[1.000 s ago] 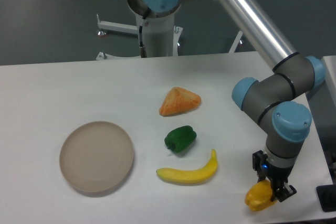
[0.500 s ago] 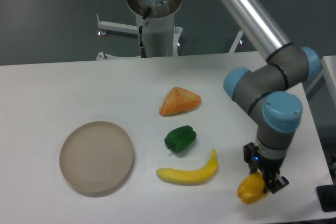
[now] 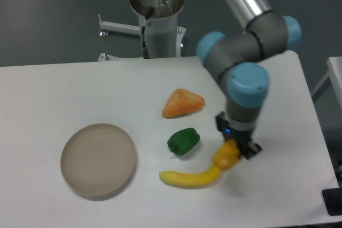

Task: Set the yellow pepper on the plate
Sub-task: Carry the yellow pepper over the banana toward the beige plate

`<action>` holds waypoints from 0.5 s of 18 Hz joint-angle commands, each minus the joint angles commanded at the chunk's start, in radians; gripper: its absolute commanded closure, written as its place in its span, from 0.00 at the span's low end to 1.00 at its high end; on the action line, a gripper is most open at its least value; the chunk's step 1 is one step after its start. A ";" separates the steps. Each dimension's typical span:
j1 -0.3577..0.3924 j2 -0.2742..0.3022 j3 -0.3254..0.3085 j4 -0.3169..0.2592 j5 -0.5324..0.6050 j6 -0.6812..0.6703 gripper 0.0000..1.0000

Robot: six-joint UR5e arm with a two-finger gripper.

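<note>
In the gripper (image 3: 235, 152), the yellow pepper (image 3: 225, 156)

We are seeing the yellow pepper (image 3: 225, 156) hanging lifted, well apart from the round beige plate (image 3: 98, 159) lying flat.

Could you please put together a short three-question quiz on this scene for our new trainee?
1. True or false: the yellow pepper is held in the claw, above the right end of the banana.
2. Which item lies nearest the plate? A. orange wedge B. green pepper C. banana
3. Fill in: the plate holds ____ food items right now.

Key:
1. True; the claw is shut on the pepper.
2. C; the banana's left tip comes closest to the plate's rim.
3. No; the plate is bare, and the pepper has not yet reached it.
</note>
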 joint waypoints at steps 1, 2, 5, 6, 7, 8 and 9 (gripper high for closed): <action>-0.021 0.011 -0.012 -0.003 -0.002 -0.048 0.48; -0.047 0.017 -0.025 -0.003 0.000 -0.097 0.48; -0.126 0.026 -0.048 -0.003 -0.015 -0.265 0.48; -0.150 0.028 -0.052 -0.005 -0.017 -0.308 0.48; -0.173 0.028 -0.054 -0.003 -0.024 -0.351 0.48; -0.189 0.026 -0.055 -0.003 -0.043 -0.394 0.48; -0.201 0.025 -0.057 -0.003 -0.070 -0.430 0.48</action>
